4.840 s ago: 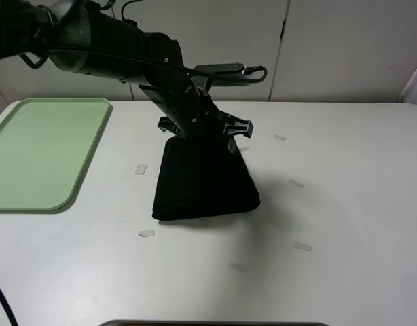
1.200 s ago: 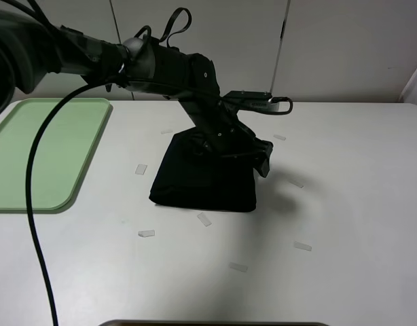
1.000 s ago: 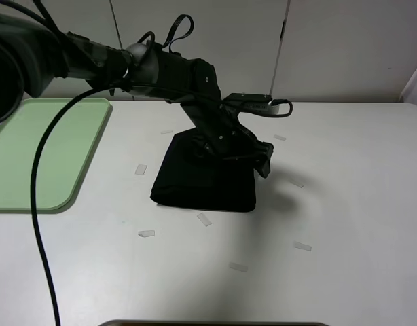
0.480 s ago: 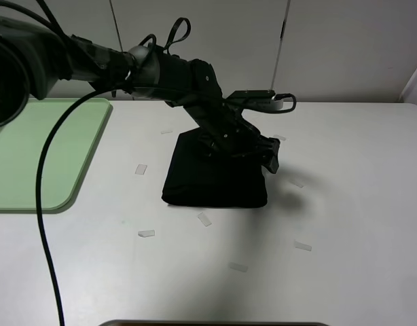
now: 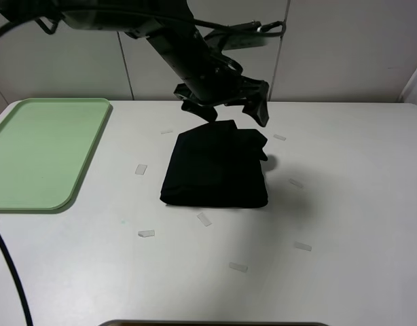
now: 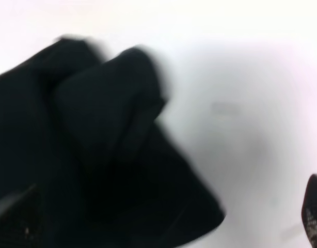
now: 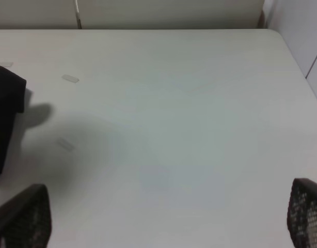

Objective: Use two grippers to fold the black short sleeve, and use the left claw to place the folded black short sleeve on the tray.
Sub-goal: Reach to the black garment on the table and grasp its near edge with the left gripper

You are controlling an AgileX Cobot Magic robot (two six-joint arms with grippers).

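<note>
Lifted clear since half a second ago, the left gripper (image 5: pixel 225 109) hangs wide open above the shirt (image 5: pixel 215 170), folded on the table (image 5: pixel 344 204). Right gripper (image 7: pixel 163 222) wide, empty. Next: grasp shirt, carry to tray (image 5: pixel 39 153).

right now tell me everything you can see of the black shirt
The shirt is plain black soft cloth, folded into a thick, roughly square bundle lying flat on the white table, right of the green tray and apart from it. Its far right corner is rumpled and sticks up a little. No lettering or label shows. The left pincer hangs open high above it, apparently not gripping it. Small tape strips lie around it.
</note>
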